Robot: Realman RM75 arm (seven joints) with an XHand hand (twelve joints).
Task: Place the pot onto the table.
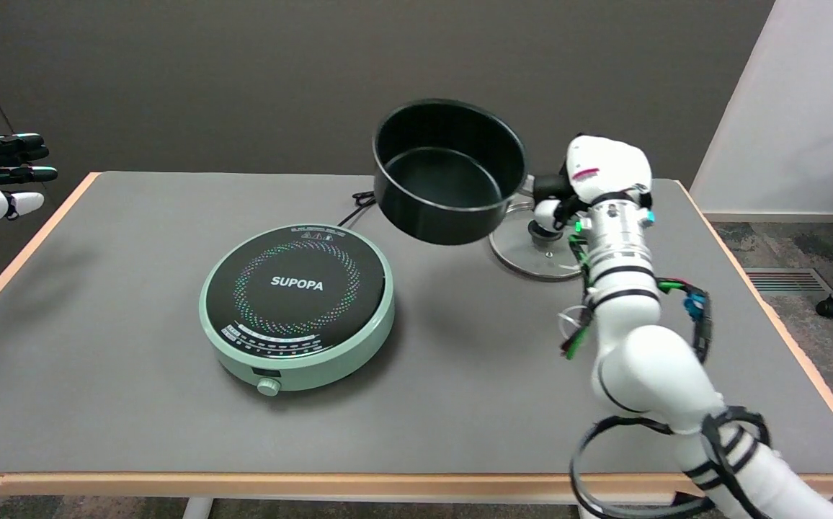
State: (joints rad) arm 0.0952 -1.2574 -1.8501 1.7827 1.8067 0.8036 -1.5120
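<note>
The black pot (pixel 449 173) is held in the air by its short side handle, tilted so its empty inside faces the camera, over the bare mat between the cooker and the glass lid. The handle is gripped by the right hand (pixel 589 184), whose fingers are wrapped closed around it. The green induction cooker (pixel 297 306) is cleared to the left, so a descent is unobstructed there. The glass lid (pixel 542 249) lies just beside and partly under the pot, a likely obstruction. The grey table (pixel 135 375) below is presumably the set-down area.
</note>
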